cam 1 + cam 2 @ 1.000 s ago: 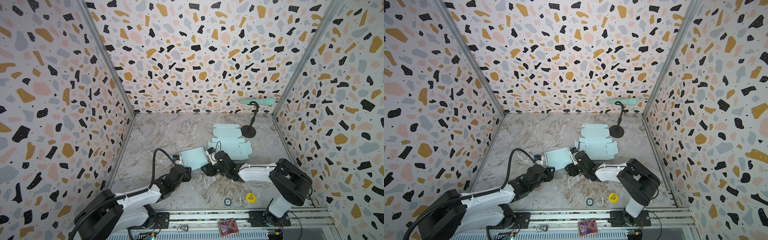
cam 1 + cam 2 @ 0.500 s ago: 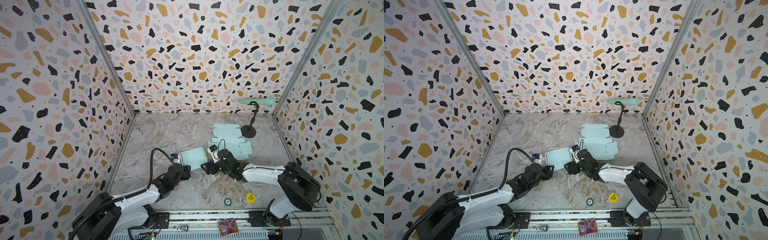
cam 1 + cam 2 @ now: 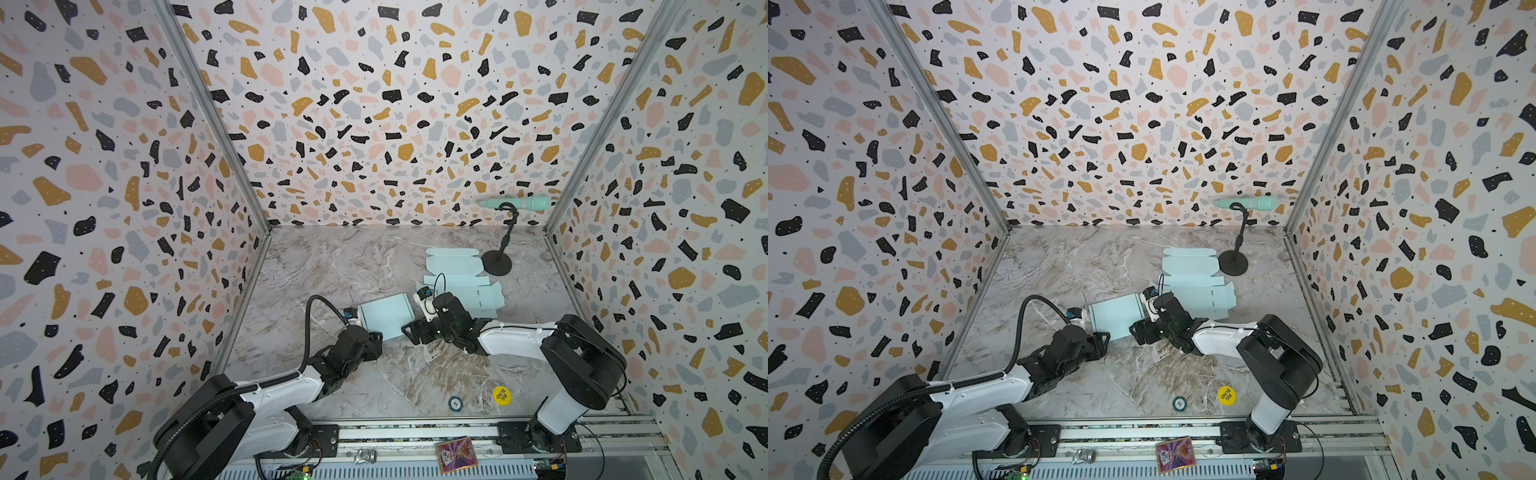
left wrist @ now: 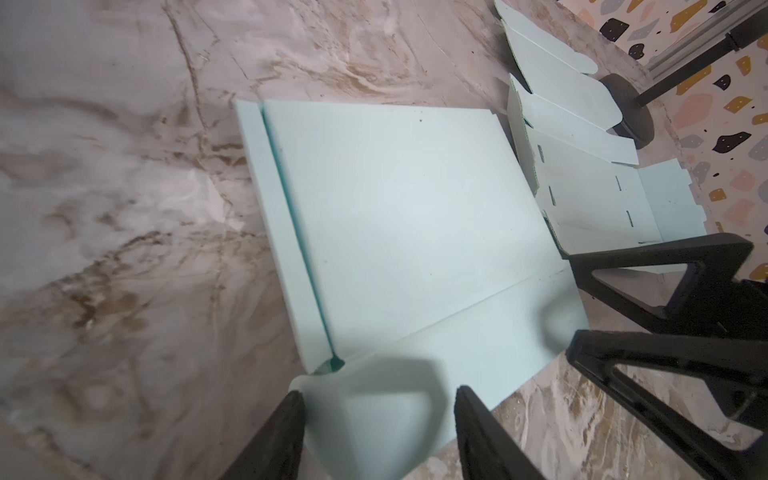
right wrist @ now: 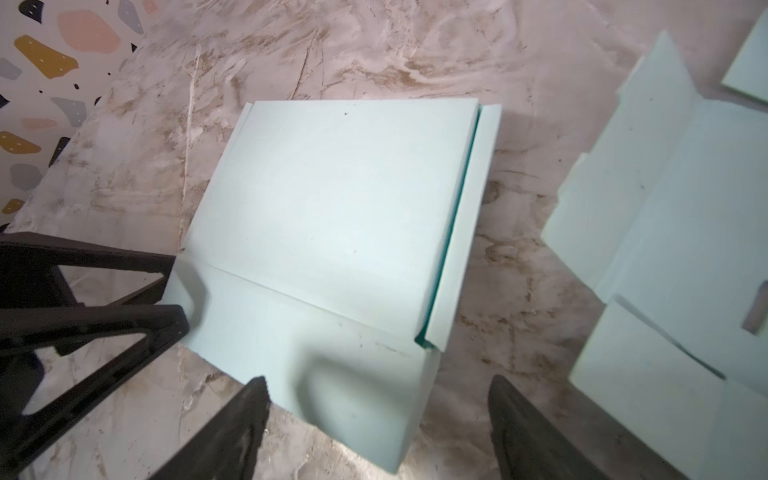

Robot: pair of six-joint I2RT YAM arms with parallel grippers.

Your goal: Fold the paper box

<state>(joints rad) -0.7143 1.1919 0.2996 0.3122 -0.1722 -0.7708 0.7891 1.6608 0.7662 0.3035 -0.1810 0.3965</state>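
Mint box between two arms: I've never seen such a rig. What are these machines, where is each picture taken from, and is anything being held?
Two robot arms, left arm and right arm, sit on a rail at the front of a marble table. The two wide pictures come from two overhead cameras; the two close-ups come from a camera on each wrist. Between the arms lies a folded mint box; behind it lie flat unfolded blanks beside a black stand. Both arms' jaws stand open at the box's near edge, so nothing is held.
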